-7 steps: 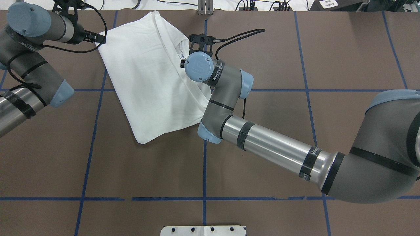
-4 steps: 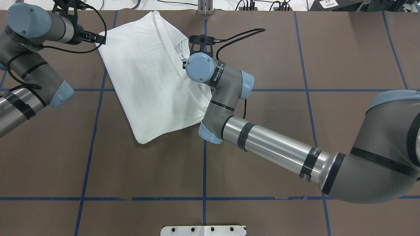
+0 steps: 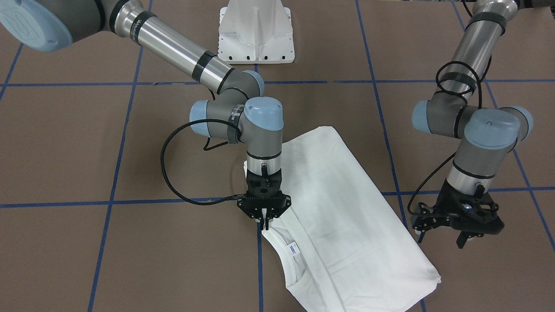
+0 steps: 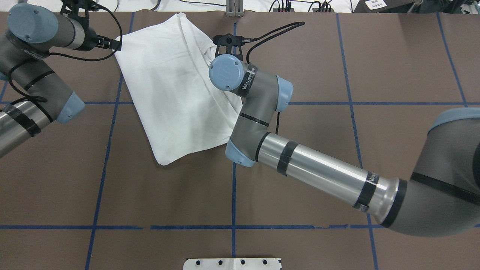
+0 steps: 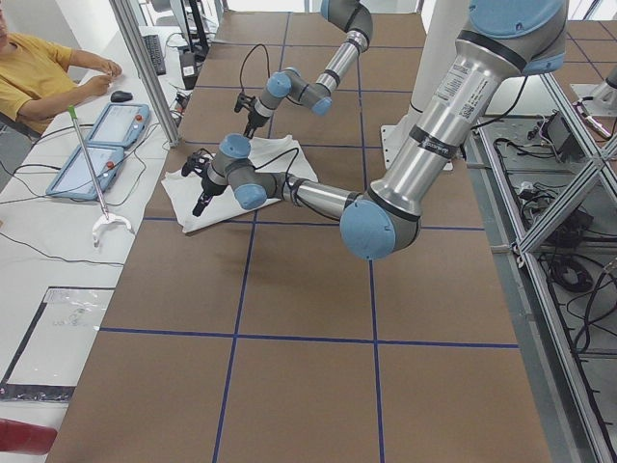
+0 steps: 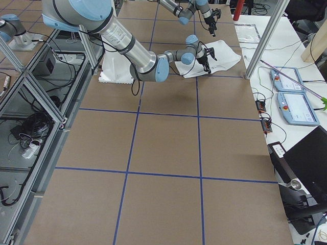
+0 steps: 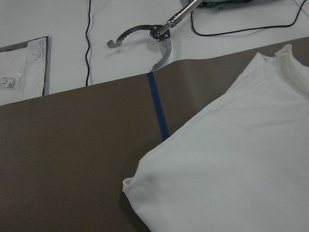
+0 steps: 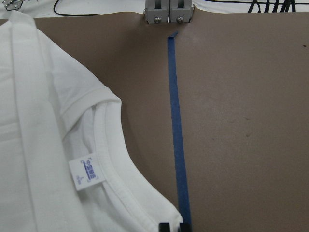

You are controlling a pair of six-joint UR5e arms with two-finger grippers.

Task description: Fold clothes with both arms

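Note:
The clothes are one white folded T-shirt (image 4: 168, 93) lying slanted on the brown table, also seen from the front (image 3: 347, 216). Its ribbed collar (image 8: 116, 164) with a small label (image 8: 88, 173) lies at the shirt's right side. My right gripper (image 3: 264, 224) points down at the collar-side edge, its fingertips (image 8: 164, 227) pinched together on the fabric. The fabric there looks slightly bunched. My left gripper (image 3: 440, 237) hangs open just beside the shirt's left far corner (image 7: 133, 183), with nothing between its fingers.
The white pedestal base (image 3: 256, 34) stands at the robot's side of the table. A metal post bracket (image 8: 169, 12) marks the far edge. Beyond the edge a white bench holds a grabber tool (image 7: 145, 36), cables and pendants (image 5: 96, 145). A seated person (image 5: 39, 68) is there.
My right gripper has closed on the collar side and risen a little; the label is now hidden under the wrist from overhead. The left arm has stayed put.

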